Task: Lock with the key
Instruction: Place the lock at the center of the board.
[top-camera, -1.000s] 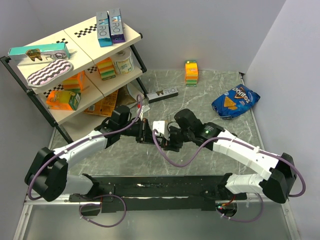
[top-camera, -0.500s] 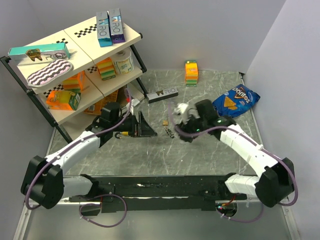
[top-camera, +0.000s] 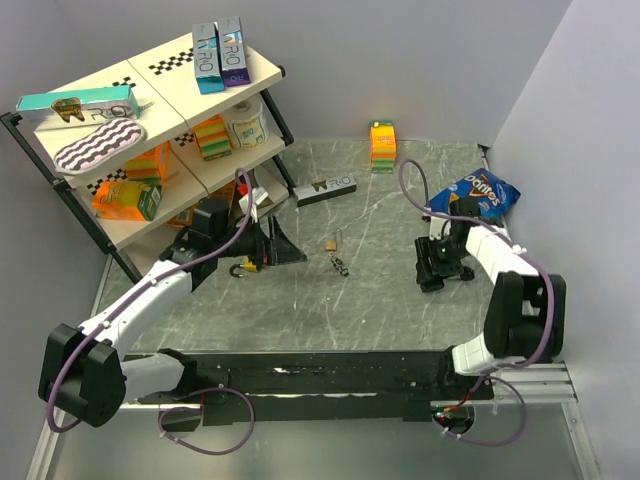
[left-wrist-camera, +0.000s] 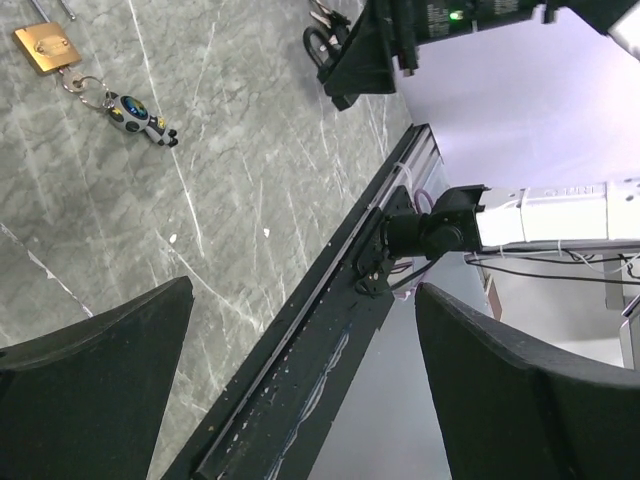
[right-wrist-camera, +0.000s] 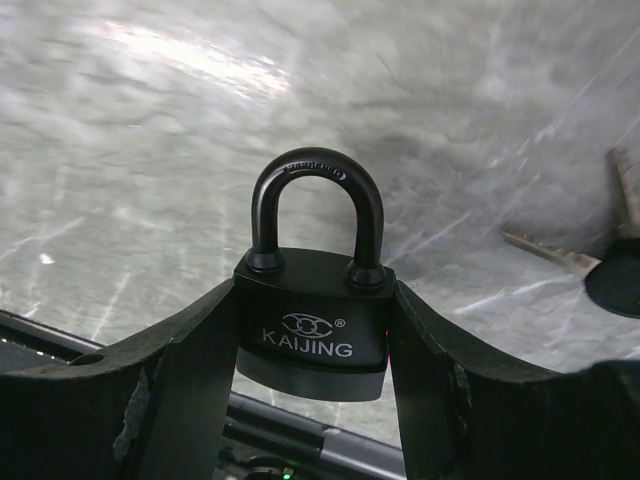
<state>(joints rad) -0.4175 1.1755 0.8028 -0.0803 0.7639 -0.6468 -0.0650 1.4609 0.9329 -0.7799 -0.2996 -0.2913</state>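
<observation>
Brass lock (top-camera: 330, 245) lies on the table (top-camera: 380, 200), key (top-camera: 341, 265) touching its end; my left gripper (left-wrist-camera: 300, 300) hangs spread and empty; right gripper (right-wrist-camera: 312, 345) clamps a black padlock (right-wrist-camera: 312, 315), the one I was just working on, now shut; I'd set that down.

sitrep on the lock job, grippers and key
Left gripper open, empty. Right gripper shut on black padlock. Key in the brass lock mid-table; lock on table beside left gripper. Nothing covers the key.
</observation>
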